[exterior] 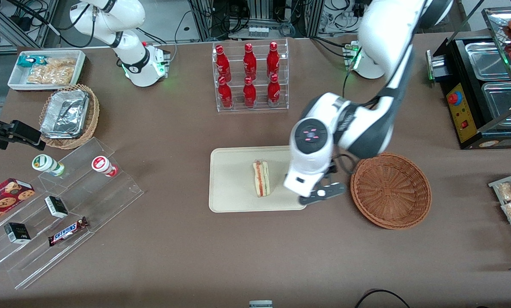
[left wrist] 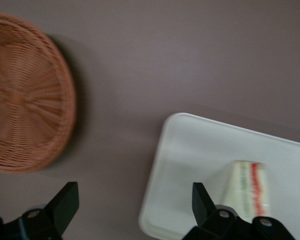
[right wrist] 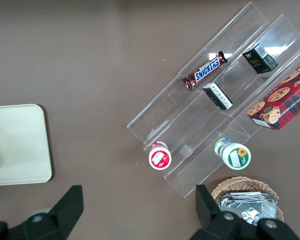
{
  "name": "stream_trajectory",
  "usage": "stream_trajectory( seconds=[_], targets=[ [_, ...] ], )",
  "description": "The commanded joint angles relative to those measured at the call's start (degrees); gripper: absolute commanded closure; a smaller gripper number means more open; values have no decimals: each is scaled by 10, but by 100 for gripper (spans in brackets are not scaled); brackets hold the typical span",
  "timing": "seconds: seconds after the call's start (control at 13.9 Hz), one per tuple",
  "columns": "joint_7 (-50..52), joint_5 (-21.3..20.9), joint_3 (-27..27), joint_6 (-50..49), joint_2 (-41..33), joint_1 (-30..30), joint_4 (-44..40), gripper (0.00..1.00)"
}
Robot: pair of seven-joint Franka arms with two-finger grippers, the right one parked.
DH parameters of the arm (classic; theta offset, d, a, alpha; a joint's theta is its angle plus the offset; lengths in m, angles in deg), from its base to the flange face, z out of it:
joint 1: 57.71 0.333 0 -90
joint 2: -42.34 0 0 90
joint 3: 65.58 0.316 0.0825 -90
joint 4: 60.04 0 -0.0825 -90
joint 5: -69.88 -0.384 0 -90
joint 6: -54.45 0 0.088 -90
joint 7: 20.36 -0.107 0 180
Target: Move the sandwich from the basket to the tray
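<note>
Since the sandwich (exterior: pixel 261 178) lies on the tray (exterior: pixel 232 179) with nothing gripping it, the carrying part of the task looks done. It rests on its side near the middle of the tray, its red and green filling edge facing up, and its long side runs along the tray's short direction. That flat, settled pose suggests it has been set down rather than dropped at an angle.

Relative to the tray, the gripper (exterior: pixel 322 193) hangs above the edge that faces the basket (exterior: pixel 391 190), just beside the sandwich but apart from it. The wrist view shows its fingers (left wrist: pixel 202 200) spread wide with nothing between them, one finger over the tray close to the sandwich and the other over the bare surface (left wrist: pixel 190 60). I judge this open stance to be a release with room to lift clear.

The basket sits on the surface near the tray, toward the working arm's end, and its woven bowl holds nothing. A gap of bare surface separates basket and tray.
</note>
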Motion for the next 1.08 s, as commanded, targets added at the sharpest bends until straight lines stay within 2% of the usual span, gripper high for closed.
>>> stream_trajectory(
  seconds=[0.0, 0.29, 0.58, 1.01],
  targets=[
    [-94, 3, -4, -5, -91, 81, 116, 0],
    [-192, 7, -4, -106, -149, 162, 121, 0],
    [-293, 60, -4, -172, -199, 244, 121, 0],
    [-345, 61, -3, -264, -277, 286, 119, 0]
  ],
)
